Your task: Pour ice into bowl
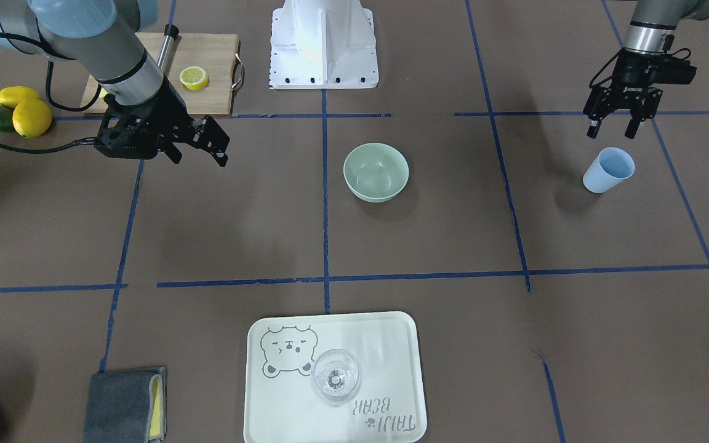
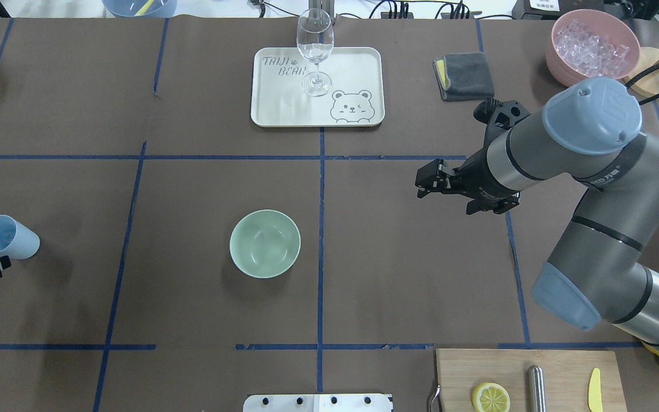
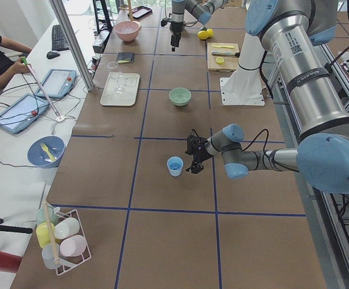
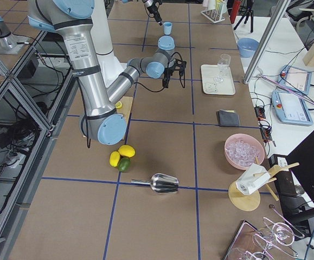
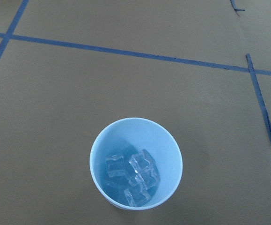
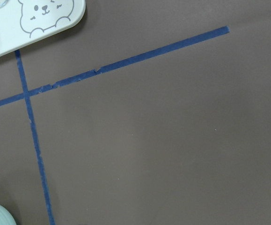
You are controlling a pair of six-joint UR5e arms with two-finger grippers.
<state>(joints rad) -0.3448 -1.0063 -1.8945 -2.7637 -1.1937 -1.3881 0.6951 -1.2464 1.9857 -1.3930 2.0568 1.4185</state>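
Ice (image 5: 133, 178), left wrist view: clear cubes at bottom of upright blue cup (image 5: 135, 164).
Front view: bowl (image 1: 376, 172) mid-counter (image 1: 428, 234), well apart from blue cup; left end effector (image 1: 612, 131) wide, near blue cup; right end effector (image 1: 216, 147) parted, holding nothing.

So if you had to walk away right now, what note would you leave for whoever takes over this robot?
Left gripper: open and empty, close beside the blue cup but not touching it.
Right gripper: open and empty, hanging over bare table off to the bowl's side.
Ice: a few cubes sit in the blue cup, which stands upright.
Bowl: mid-table, empty.
Done: nothing poured yet.
Left: grasp the cup, carry it to the bowl, tip the ice in.
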